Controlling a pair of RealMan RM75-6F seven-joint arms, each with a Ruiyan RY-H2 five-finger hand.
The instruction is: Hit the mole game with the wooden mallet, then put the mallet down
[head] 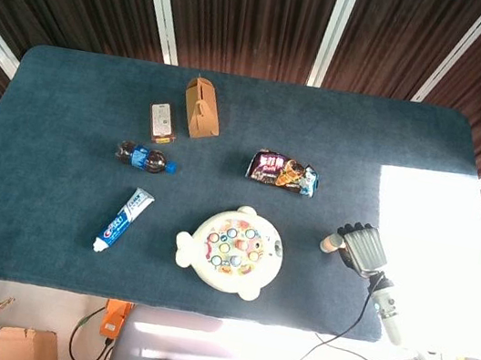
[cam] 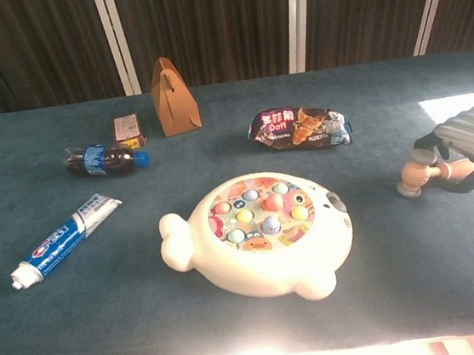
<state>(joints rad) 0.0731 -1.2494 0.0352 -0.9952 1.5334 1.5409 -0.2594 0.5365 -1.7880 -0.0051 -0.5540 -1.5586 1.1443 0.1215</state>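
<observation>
**Chest view: mallet held at the right edge of the table**

In the chest view we saw the right hand [cam: 473, 140] at the far right of the blue table [cam: 56, 318], its fingers wrapped around the handle of the wooden mallet [cam: 421, 175]. The mallet's head pointed left, toward the mole game [cam: 256, 233], and stood well apart from it. We could not tell whether the mallet head touched the tabletop. The head view showed the same right hand [head: 360, 247] with the mallet [head: 332, 243] poking out on its left side, right of the mole game [head: 231, 250] and beside a sunlit patch of the table [head: 73, 78].

The mole game sat near the front edge, slightly right of centre. Left of it lay a toothpaste tube [cam: 63, 240], and farther back on the left a small cola bottle [cam: 105, 158] lay on its side. Behind that we saw a small box [cam: 128, 129] and an upright brown paper carton [cam: 172, 97]. A dark snack packet [cam: 300, 128] lay behind the game, to the right. We found the left hand in neither view.
</observation>
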